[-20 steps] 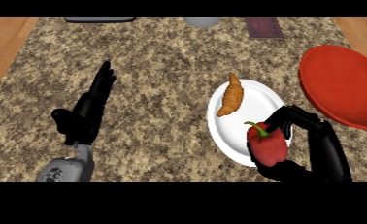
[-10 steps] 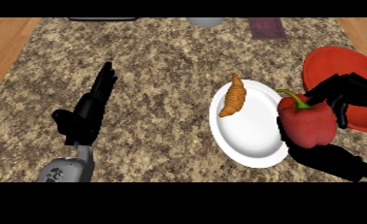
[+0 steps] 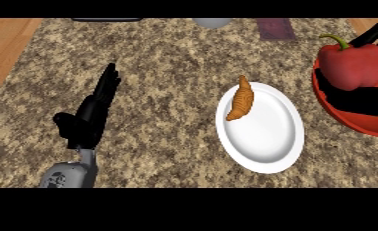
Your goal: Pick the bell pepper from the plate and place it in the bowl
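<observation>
The red bell pepper [image 3: 348,66] with a green stem hangs at the far right of the head view, over the red bowl [image 3: 351,123]. My right hand [image 3: 347,97] is curled round the pepper; only its black fingers show under and behind it. The white plate [image 3: 267,140] lies left of the bowl and carries an orange pastry-like piece [image 3: 241,101] on its upper left part. My left hand [image 3: 91,111] rests on the counter at the left, open with straight fingers pointing away, well apart from the plate.
Along the counter's far edge stand a grey round object [image 3: 212,22], a dark purple item [image 3: 275,28] and a dark flat thing [image 3: 107,19]. Wooden flooring [image 3: 15,37] borders the speckled counter at the left.
The right hand lifted the bell pepper off the plate's lower right and carried it up and to the right, over the bowl. The left hand has stayed still.
</observation>
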You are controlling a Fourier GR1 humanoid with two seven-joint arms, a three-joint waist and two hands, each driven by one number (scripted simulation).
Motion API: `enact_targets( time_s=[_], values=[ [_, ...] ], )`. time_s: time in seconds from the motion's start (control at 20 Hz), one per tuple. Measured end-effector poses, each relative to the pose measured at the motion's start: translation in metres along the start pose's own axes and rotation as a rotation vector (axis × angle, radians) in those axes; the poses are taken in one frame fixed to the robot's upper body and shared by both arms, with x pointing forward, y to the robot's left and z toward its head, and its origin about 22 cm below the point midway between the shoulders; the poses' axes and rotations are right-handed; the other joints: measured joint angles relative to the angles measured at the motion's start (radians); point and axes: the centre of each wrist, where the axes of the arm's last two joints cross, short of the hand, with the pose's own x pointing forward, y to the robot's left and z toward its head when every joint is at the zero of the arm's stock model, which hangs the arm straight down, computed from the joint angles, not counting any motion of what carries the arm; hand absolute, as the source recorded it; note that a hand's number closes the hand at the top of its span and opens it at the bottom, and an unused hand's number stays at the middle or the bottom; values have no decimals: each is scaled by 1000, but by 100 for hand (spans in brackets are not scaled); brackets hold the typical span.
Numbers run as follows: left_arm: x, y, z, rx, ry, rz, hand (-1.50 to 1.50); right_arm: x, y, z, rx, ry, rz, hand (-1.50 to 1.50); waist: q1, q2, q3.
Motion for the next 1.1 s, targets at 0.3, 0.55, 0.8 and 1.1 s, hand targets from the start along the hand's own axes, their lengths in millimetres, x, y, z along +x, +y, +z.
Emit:
enact_targets(
  time_s=[0.3, 0.55, 0.8, 1.1],
  values=[
    [3, -6, -2, 0, -2, 3, 0, -27, -11, -36, -32, 74, 192, 150, 1, 2, 0],
    [6, -5, -8, -2, 2, 0, 0, -66, -13, -54, -39, 107, 328, 150, 1, 2, 0],
    [3, -1, -7, -3, -3, 4, 0, -121, -14, -77, -67, 155, 375, 150, 7, 4, 1],
    [5, 1, -5, -2, -3, -2, 0, -182, -15, -85, -68, 195, 424, 150, 7, 4, 1]
  ],
)
